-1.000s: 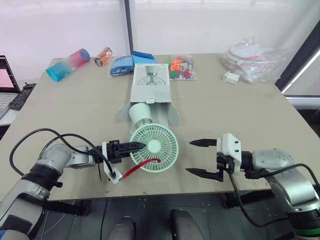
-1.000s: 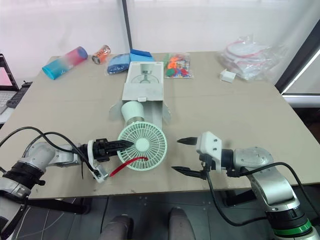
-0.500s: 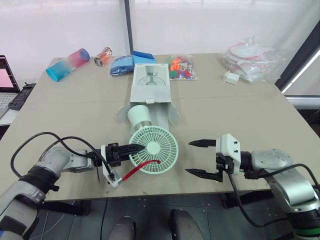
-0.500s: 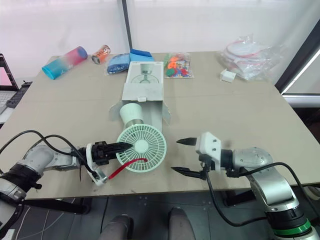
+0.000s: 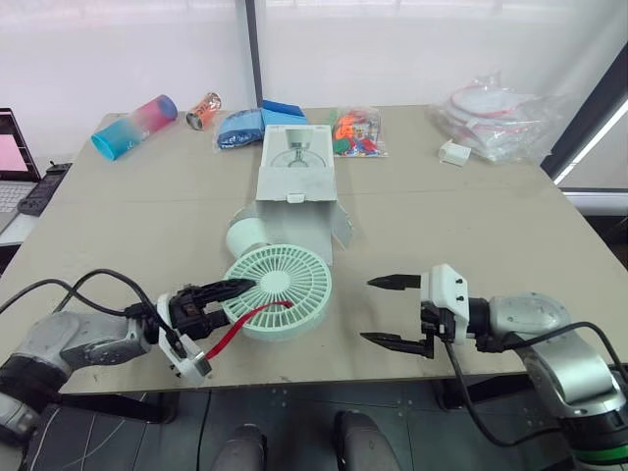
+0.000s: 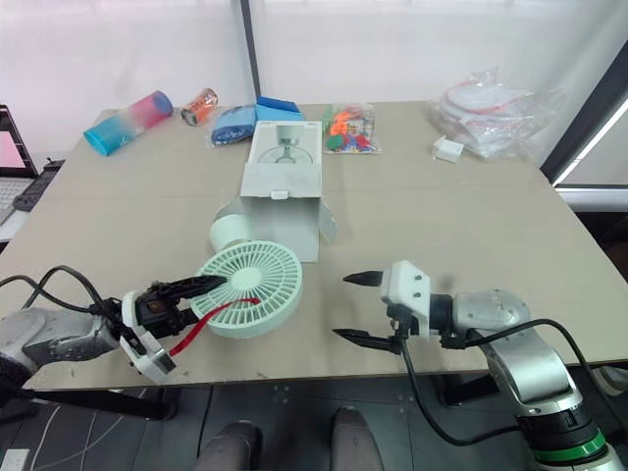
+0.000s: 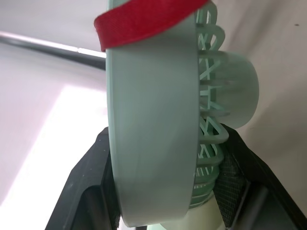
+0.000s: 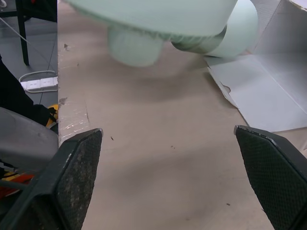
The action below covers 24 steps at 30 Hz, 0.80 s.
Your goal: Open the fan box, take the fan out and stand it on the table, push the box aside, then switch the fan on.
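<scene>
Table (image 5: 471, 226): beige top, box lying mid-table.
Box (image 5: 296, 172): flat, end flaps spread open; fan's round base just beside its mouth.
Fan (image 5: 278, 292): tilted, rim clamped by left gripper (image 5: 235, 290).
Right gripper (image 5: 368, 310): fingers spread wide, apart from fan.

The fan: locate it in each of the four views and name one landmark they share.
Left eye view: fan low, left of centre, rim clamped by the left end effector.
Right eye view: same place.
Left wrist view: rim edge-on, close up.
Right wrist view: its back, beyond the open right end effector.
Shared landmark: the white box behind the fan.
</scene>
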Available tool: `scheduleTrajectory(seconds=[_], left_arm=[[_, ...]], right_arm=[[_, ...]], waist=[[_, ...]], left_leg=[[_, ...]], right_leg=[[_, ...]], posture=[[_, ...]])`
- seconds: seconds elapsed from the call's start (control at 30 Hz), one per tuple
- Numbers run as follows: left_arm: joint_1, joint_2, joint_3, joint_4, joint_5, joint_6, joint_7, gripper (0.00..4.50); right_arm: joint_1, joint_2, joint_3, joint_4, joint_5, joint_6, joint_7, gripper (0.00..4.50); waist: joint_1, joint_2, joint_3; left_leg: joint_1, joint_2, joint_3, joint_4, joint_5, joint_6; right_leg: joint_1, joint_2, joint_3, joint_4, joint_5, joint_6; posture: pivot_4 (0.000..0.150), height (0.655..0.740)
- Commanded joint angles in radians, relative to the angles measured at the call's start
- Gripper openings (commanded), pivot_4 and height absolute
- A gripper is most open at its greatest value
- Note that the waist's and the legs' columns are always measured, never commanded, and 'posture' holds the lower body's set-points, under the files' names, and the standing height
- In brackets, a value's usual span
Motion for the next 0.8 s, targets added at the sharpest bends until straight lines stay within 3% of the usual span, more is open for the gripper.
scheduleTrajectory(seconds=[0.03,0.27,0.53,0.8], left_arm=[[0.042,0.04,0.053,-0.11,-0.224,0.035,-0.113,1.94],[0.225,0.059,0.165,-0.344,-0.581,0.287,-0.298,1.94],[0.415,-0.02,0.389,-0.61,-0.737,0.576,-0.381,1.94],[0.479,-0.16,0.601,-0.711,-0.756,0.8,-0.425,1.94]], right_arm=[[-0.024,0.008,0.002,0.007,-0.003,-0.024,0.005,4.5],[-0.068,0.027,0.03,0.048,-0.013,-0.045,0.026,4.5],[-0.141,0.045,0.056,0.116,-0.015,-0.069,0.067,4.5],[-0.243,0.109,0.088,0.191,-0.025,-0.095,0.08,4.5]], waist=[[0.0,0.0,0.0],[-0.003,0.0,0.0],[-0.002,0.001,0.001],[-0.002,0.001,0.001]], left_leg=[[0.0,0.0,0.0,0.0,0.0,0.0],[0.0,0.0,0.001,0.0,0.0,0.001],[0.001,0.001,0.002,0.0,-0.001,0.002],[0.001,0.001,0.002,0.0,-0.001,0.002]], right_leg=[[0.0,0.0,0.0,0.0,0.0,0.0],[0.0,0.0,0.0,0.0,0.0,0.0],[0.0,0.0,0.001,0.0,0.0,-0.001],[0.0,0.001,0.001,0.0,0.0,-0.001]], posture=[[0.15,0.74],[0.15,0.74],[0.15,0.74],[0.15,0.74]])
